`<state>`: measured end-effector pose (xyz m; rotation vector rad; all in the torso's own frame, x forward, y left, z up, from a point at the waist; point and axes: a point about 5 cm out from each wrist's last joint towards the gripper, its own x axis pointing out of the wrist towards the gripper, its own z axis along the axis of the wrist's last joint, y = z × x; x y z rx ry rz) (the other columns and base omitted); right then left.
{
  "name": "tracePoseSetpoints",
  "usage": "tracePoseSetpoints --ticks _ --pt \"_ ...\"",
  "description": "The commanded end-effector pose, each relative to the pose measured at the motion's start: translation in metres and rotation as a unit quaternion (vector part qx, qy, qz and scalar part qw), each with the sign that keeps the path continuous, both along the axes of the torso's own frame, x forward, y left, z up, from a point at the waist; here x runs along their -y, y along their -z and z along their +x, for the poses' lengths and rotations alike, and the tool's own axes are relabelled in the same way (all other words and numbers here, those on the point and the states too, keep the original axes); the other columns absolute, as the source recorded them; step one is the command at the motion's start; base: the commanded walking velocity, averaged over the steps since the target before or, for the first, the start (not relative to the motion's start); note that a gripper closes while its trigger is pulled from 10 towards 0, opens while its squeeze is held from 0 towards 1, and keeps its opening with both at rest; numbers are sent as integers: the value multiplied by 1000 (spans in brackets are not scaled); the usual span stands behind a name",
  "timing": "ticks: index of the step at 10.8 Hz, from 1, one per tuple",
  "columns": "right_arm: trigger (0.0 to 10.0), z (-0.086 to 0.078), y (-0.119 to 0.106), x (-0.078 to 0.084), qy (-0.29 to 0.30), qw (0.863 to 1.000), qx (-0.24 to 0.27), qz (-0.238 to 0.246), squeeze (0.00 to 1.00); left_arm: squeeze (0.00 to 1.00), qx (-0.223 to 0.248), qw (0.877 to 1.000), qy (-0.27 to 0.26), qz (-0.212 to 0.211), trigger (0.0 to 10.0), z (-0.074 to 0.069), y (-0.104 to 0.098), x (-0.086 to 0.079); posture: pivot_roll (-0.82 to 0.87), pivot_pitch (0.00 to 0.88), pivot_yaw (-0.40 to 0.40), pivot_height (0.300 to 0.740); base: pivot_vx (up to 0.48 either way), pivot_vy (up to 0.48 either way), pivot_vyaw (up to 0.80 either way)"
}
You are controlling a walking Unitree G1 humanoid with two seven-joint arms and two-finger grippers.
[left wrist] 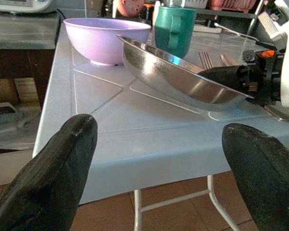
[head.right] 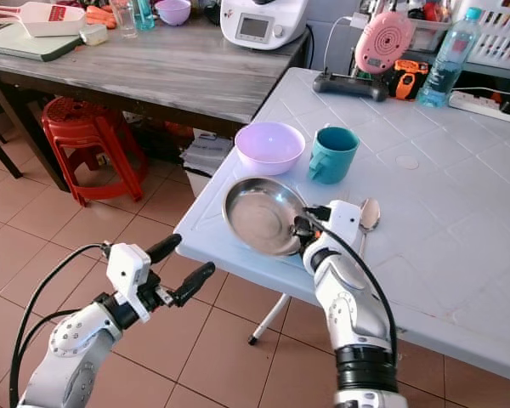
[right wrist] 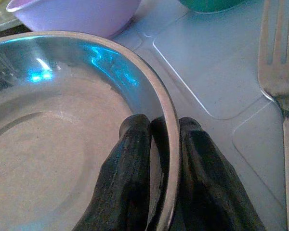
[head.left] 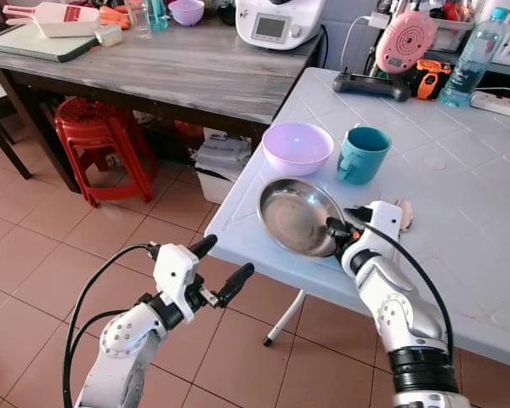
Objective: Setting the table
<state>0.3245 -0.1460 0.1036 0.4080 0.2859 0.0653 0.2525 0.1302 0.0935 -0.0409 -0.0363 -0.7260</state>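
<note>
Two hands up in the head views: right hand [head.left: 347, 226] pinching the near rim of the steel plate [head.left: 296, 214], which sits tilted at the white desk [head.left: 459, 212] front-left corner. Lilac bowl [head.left: 297, 145] and teal mug [head.left: 361, 153] just behind it. Left hand [head.left: 223, 265] off the desk edge over the floor, fingers spread, empty.

Left wrist: fingertips [left wrist: 62, 159] wide apart, plate [left wrist: 183, 77] tilted beyond.

Right wrist: fingers [right wrist: 130, 163] clamped either side of the rim; fork [right wrist: 279, 57] beside.

Plate [head.left: 296, 214] shiny polished metal; bowl [head.left: 297, 146] smooth plastic; mug [head.left: 361, 154] glossy
</note>
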Motion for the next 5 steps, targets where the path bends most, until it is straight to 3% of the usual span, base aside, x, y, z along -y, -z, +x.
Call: tracePoseSetpoints --ticks 1,2,4,5 --pt "0 -3 13 0 6 999 -37 9 0 0 4 1000 2 5 10000 1 0 1 -12 82 -7 740 0 0 0" --pt "0 -2 12 0 14 999 -37 19 0 0 4 1000 -2 3 10000 2 0 2 -13 74 -8 740 0 0 0" --pt "0 -2 -1 7 45 999 -11 27 0 0 -1 997 -82 6 10000 16 -1 -3 -22 60 -8 740 0 0 0" --pt "8902 -7 -8 9 65 997 13 36 0 0 -2 993 -119 0 10000 25 -2 -5 -30 50 -9 740 0 0 0"
